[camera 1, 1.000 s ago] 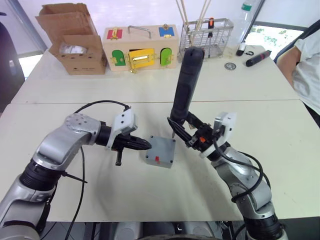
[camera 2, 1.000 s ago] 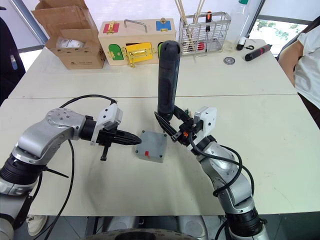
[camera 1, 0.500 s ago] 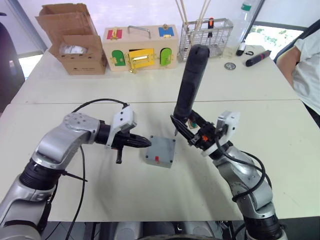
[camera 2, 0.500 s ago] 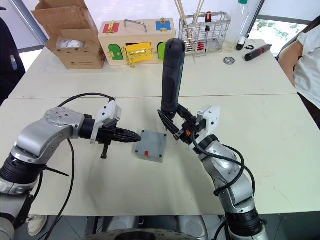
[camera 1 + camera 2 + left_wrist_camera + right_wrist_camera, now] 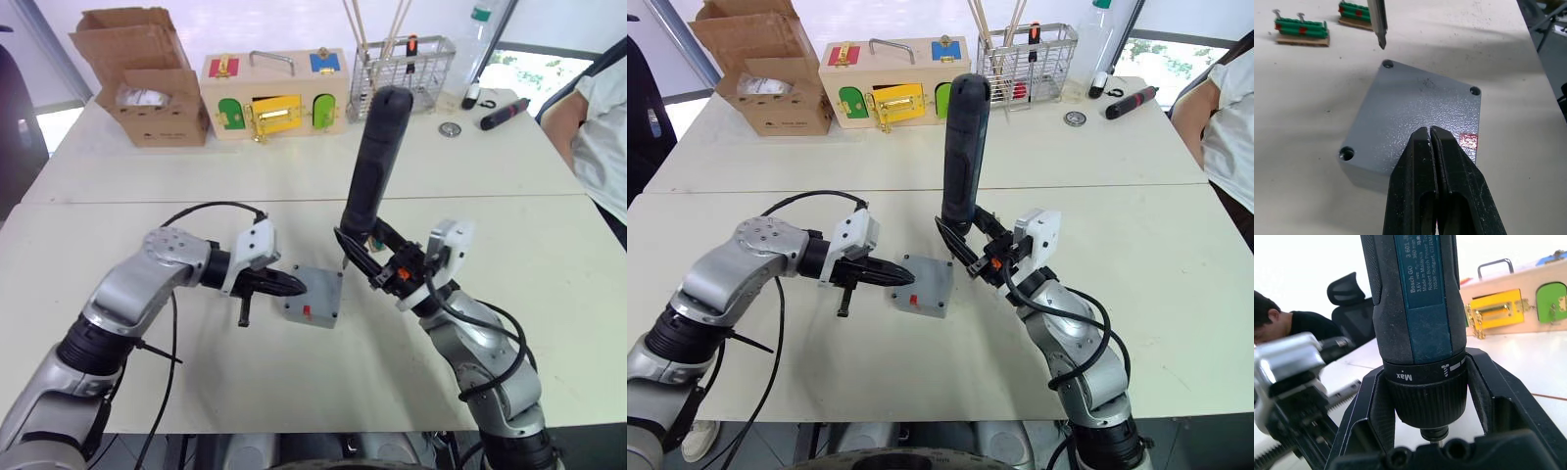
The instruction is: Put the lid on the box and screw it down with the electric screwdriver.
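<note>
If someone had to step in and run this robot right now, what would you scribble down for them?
Left gripper: shut, tips over the lid, apparently pressing it down.
Right gripper: shut on the electric screwdriver, held upright, its bit hovering just off one corner hole.
Done: the lid sits on the box, mid-table.
Left: the three corner holes in the left wrist view look empty, so no screws seem driven. Green screw strips lie on the table beyond the box.
</note>
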`<move>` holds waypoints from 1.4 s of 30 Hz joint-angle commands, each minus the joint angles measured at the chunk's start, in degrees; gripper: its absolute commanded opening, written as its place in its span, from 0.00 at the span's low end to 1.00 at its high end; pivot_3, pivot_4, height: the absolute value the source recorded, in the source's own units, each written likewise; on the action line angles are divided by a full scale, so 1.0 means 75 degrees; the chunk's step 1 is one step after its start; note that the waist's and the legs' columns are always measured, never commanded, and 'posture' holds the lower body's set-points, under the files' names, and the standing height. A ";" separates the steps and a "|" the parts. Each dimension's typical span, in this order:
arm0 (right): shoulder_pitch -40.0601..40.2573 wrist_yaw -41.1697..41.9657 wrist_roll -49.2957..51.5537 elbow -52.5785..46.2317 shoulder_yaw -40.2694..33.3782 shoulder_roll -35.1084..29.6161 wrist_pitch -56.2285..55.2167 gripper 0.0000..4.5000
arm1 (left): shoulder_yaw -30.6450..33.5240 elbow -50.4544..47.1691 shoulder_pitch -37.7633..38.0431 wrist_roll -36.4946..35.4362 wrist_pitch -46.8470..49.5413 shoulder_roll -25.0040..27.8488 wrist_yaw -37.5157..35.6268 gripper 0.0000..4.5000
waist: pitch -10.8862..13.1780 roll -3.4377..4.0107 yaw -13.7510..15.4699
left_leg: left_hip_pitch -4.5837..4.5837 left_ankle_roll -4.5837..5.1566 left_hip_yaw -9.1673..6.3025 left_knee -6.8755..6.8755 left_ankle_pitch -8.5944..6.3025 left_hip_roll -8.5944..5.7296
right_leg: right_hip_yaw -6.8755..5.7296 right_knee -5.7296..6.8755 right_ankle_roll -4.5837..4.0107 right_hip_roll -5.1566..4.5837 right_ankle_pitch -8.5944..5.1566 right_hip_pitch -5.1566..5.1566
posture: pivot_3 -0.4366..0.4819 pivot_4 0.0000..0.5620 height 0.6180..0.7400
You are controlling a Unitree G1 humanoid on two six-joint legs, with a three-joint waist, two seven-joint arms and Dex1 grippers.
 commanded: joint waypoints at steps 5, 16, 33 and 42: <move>-0.0021 -0.0051 0.0106 -0.0615 0.0089 0.0192 -0.0079 0.39 | -0.0235 0.0214 0.0236 0.0481 -0.0600 -0.0047 -0.0015 0.00 | -0.0002 -0.0001 0.0010 | 0.0005 0.0001 0.0000 0.0000 -0.0001 0.0000 | 0.0000 0.0000 0.0000 -0.0001 0.0000 0.0005 | 0.48 0.27 1.00; 0.0117 0.0092 -0.0141 -0.0222 0.0151 0.0234 -0.0417 0.39 | -0.0097 0.0113 0.0220 0.0362 -0.0335 0.0025 -0.0032 0.00 | -0.0004 -0.0003 0.0005 | 0.0008 0.0002 -0.0001 0.0001 -0.0001 -0.0002 | -0.0001 0.0002 0.0000 -0.0001 0.0000 0.0008 | 0.48 0.27 1.00; 0.0136 0.0245 -0.0287 0.0291 0.0195 0.0366 -0.0764 0.39 | -0.0020 0.0039 0.0249 0.0354 -0.0197 0.0074 0.0014 0.00 | -0.0005 -0.0004 -0.0006 | 0.0009 0.0002 -0.0001 0.0001 -0.0001 -0.0001 | -0.0001 0.0005 0.0000 0.0000 0.0000 0.0008 | 0.48 0.27 1.00; 0.0335 0.0386 -0.0402 0.0367 0.0302 0.0356 -0.0816 0.39 | 0.0015 0.0019 0.0287 0.0371 -0.0156 0.0075 0.0053 0.00 | -0.0010 -0.0004 -0.0011 | 0.0011 0.0002 -0.0002 0.0001 -0.0001 -0.0001 | -0.0001 0.0006 0.0000 0.0000 0.0000 0.0008 | 0.48 0.27 1.00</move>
